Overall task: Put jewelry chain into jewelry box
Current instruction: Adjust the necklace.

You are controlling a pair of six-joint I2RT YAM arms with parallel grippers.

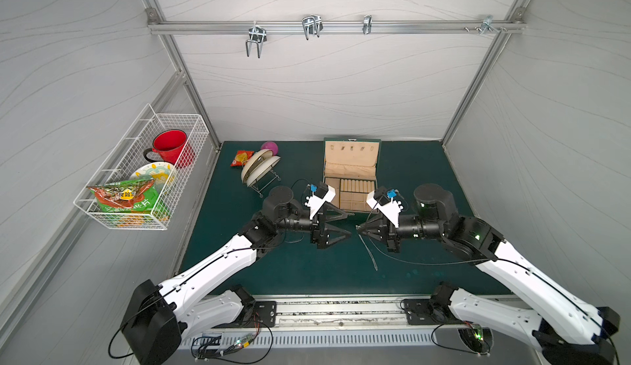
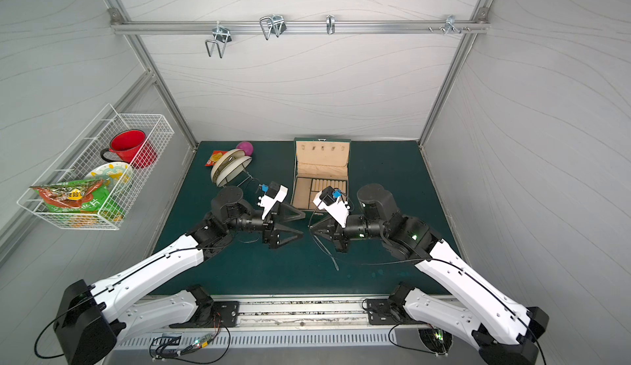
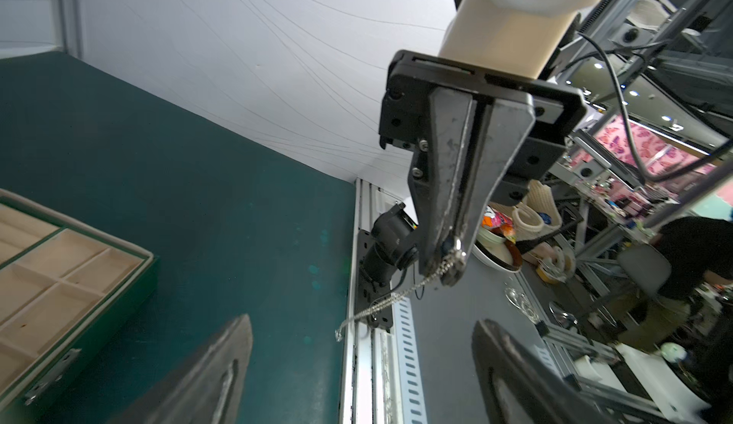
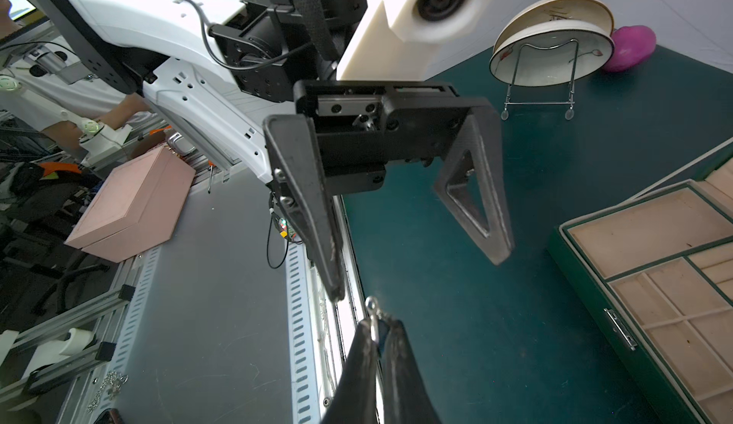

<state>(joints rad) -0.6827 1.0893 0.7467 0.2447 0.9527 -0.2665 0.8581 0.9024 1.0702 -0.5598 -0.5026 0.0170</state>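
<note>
The right fingers (image 1: 358,227) are pressed together on one end of the jewelry chain (image 1: 368,250). The thin chain hangs down from them toward the green counter (image 1: 273,271). It is just in front of the jewelry box (image 1: 351,165) and not in it. The box lid stands up, and the little beige spaces inside show. The left fingers (image 1: 351,224) are wide apart and hold nothing. They point at the right fingers, with the tips close together.

One jewelry box (image 1: 351,170), one jewelry chain (image 3: 396,296), two racked bowls (image 4: 551,57), one red mug (image 1: 169,146).
</note>
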